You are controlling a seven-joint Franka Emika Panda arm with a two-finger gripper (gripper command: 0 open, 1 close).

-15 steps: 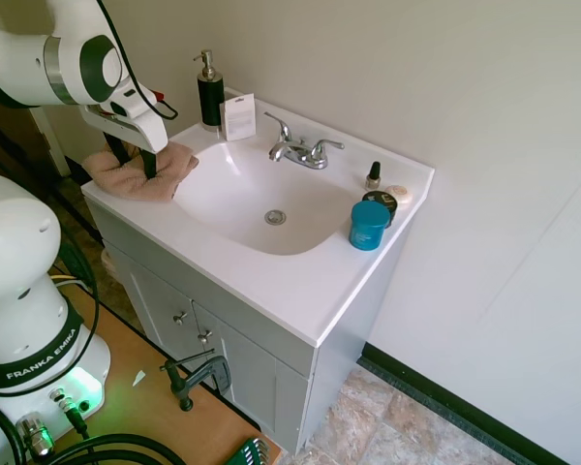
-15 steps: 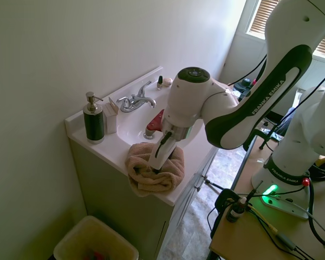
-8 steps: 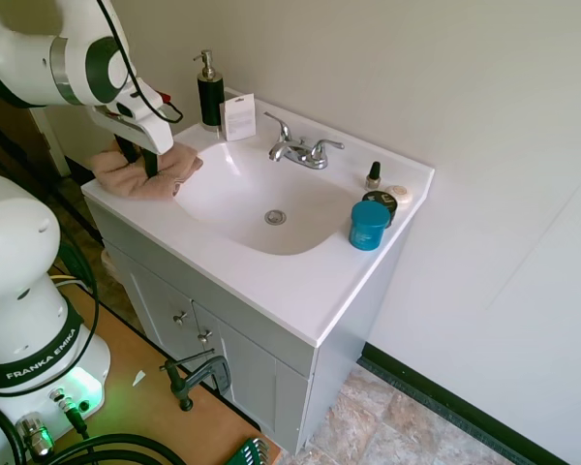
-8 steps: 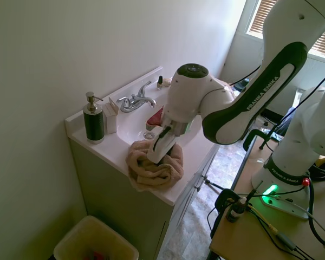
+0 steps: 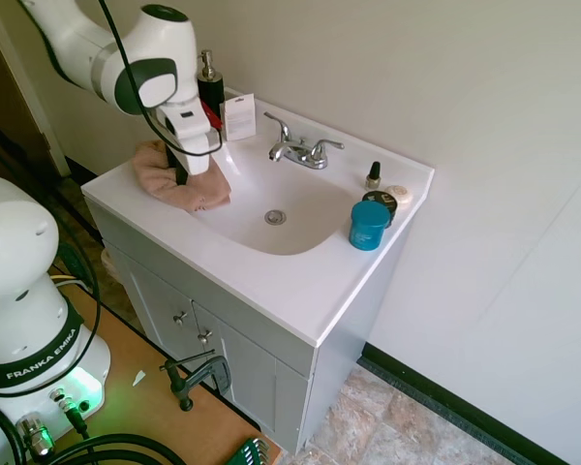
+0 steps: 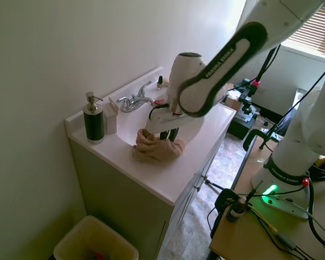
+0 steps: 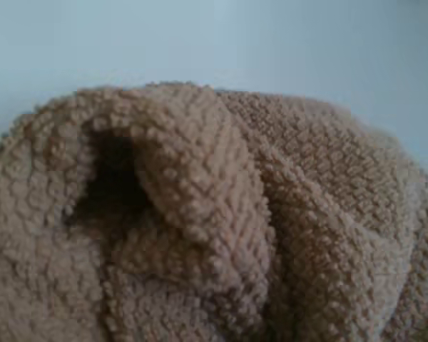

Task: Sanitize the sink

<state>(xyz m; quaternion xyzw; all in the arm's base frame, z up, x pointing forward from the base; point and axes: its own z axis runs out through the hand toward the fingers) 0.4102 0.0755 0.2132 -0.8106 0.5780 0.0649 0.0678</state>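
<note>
The white sink (image 5: 305, 208) has a chrome drain (image 5: 275, 217) and a chrome two-handle faucet (image 5: 300, 150), and is one piece with the vanity countertop (image 6: 176, 176). A bunched tan towel (image 5: 194, 186) lies over the basin's left rim, partly hanging into the bowl. My gripper (image 5: 182, 174) points down into the towel (image 6: 154, 149) and is shut on it. In the wrist view the towel's looped pile (image 7: 200, 228) fills nearly the whole picture, with white sink surface behind it.
A dark soap dispenser (image 5: 210, 92) and a white card (image 5: 239, 116) stand at the back left corner. A blue jar (image 5: 369, 225), a dark tin (image 5: 380, 200) and a small bottle (image 5: 374, 175) sit right of the basin. A waste bin (image 6: 95, 244) stands on the floor beside the vanity.
My gripper has dragged the towel from the countertop's left corner toward the basin; it now rests on the bowl's left rim.
</note>
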